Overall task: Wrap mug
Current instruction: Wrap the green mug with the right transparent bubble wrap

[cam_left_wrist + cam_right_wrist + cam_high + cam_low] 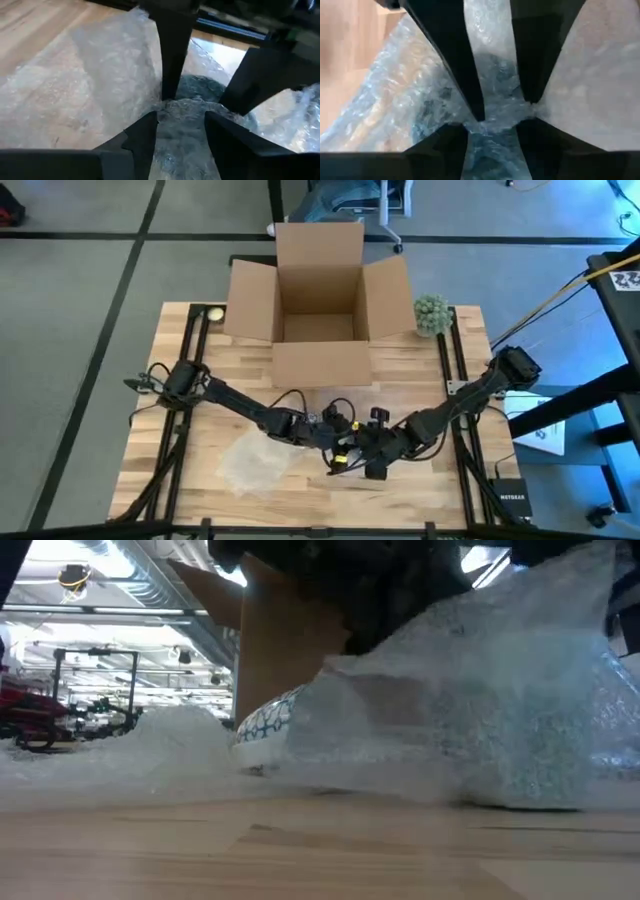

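- Bubble wrap (100, 85), clear and crinkled, is what both of my pincers are working on, at the near middle of the table (420, 370).
- My left gripper (175, 125) has its two dark fingers a little apart, with a bunched ridge of wrap running between them; I read it as pinching the film, not the cup itself.
- My right gripper (492, 132) is in the same state: fingers narrowly apart with a gathered fold of wrap between them.
- In each wrist view the other arm's fingers come in from the far side and meet mine at the same bunch, so the two pincers are tip to tip over the bundle.
- From above, both arms converge just near of the box, left gripper (330, 430) and right gripper (372, 448) almost touching.
- The mug (268, 722) shows in the low view only as a white patch with a blue pattern at the left edge of the lifted wrap; the rest is covered.
- I cannot tell which way its mouth or handle points, nor how its long axis lies.
- More of the wrap (250, 463) lies spread flat on the wood to the left of the grippers.
- Farther out, an open cardboard box (320, 310) stands at the far middle, flaps splayed.
- A green bumpy ball (432, 314) sits just right of the box.
- A small pale ball (214, 313) sits at the far left corner.
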Robot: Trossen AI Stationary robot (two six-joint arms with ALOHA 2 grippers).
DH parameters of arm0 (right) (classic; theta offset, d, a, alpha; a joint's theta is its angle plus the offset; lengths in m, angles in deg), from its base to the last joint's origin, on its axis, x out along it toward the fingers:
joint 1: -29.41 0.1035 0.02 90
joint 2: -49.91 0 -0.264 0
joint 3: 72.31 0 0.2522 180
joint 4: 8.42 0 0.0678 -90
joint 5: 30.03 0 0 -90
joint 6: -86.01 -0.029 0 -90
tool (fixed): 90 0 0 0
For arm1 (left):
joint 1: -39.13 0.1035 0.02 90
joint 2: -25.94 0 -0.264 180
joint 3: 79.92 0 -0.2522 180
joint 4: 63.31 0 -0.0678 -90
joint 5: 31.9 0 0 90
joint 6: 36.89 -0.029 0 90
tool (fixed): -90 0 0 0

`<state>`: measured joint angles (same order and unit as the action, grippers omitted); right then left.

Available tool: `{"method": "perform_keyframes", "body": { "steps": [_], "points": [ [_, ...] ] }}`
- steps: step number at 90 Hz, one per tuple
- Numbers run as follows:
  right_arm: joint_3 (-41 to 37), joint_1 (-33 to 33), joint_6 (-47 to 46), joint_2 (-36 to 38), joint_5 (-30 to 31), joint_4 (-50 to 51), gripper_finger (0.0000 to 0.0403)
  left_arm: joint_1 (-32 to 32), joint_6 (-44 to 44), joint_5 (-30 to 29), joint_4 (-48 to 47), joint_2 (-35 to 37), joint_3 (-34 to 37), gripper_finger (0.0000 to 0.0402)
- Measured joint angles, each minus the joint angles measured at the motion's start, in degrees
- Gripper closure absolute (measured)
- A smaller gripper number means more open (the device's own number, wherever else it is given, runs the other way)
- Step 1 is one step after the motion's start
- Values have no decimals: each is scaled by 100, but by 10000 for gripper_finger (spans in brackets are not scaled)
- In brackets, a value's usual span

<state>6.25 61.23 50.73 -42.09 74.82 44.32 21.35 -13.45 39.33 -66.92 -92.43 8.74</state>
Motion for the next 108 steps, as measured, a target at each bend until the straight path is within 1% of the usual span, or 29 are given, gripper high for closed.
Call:
{"method": "perform_keyframes", "body": {
  "steps": [11, 19, 22, 25, 30, 35, 38, 41, 45, 55, 59, 69, 78, 91, 100, 108],
  "points": [
    [657, 2, 43, 37, -401, 889, 251, -47, -92, -27, 133, -13, 15, 249],
    [1159, 13, 132, 37, -407, 1628, 251, -68, -101, -25, 189, -17, 22, 249],
    [1301, 13, 152, 38, -268, 1817, 251, -82, -116, -25, 207, -21, 23, 249],
    [1389, 13, 161, 47, -2, 1918, 251, -93, -129, -24, 240, -26, 24, 249],
    [1413, 9, 192, 55, 643, 1965, 251, -96, -132, -24, 260, -28, 26, 249],
    [1319, 2, 260, 52, 1252, 1943, 251, -98, -131, -10, 260, -28, 26, 249],
    [1206, -14, 266, 50, 1474, 1874, 251, -98, -132, -5, 258, -28, 26, 249],
    [1077, -72, 270, 31, 1568, 1777, 251, -100, -137, -4, 258, -28, 26, 249],
    [891, -122, 272, 15, 1433, 1607, 251, -100, -157, -4, 256, -29, 26, 249],
    [573, -85, 273, 2, 541, 1010, 251, -100, -162, 2, 258, -31, 26, 249],
    [479, 25, 275, 9, 317, 665, 251, -100, -166, 1, 258, -32, 27, 249],
    [117, 212, 277, -29, 154, 7, 251, -103, -177, 13, 258, -35, 28, 249],
    [-252, 188, 203, -118, 6, -354, 251, -103, -192, 17, 258, -35, 28, 249],
    [-579, 92, 96, -235, -28, -922, 251, -103, -262, 24, 269, -35, 33, 249],
    [-607, -14, 151, -306, -191, -1011, 251, -105, -260, 26, 273, -37, 33, 249],
    [-414, -96, 240, -315, -406, -783, 251, -105, -256, 36, 277, -37, 33, 249]
  ]
}}
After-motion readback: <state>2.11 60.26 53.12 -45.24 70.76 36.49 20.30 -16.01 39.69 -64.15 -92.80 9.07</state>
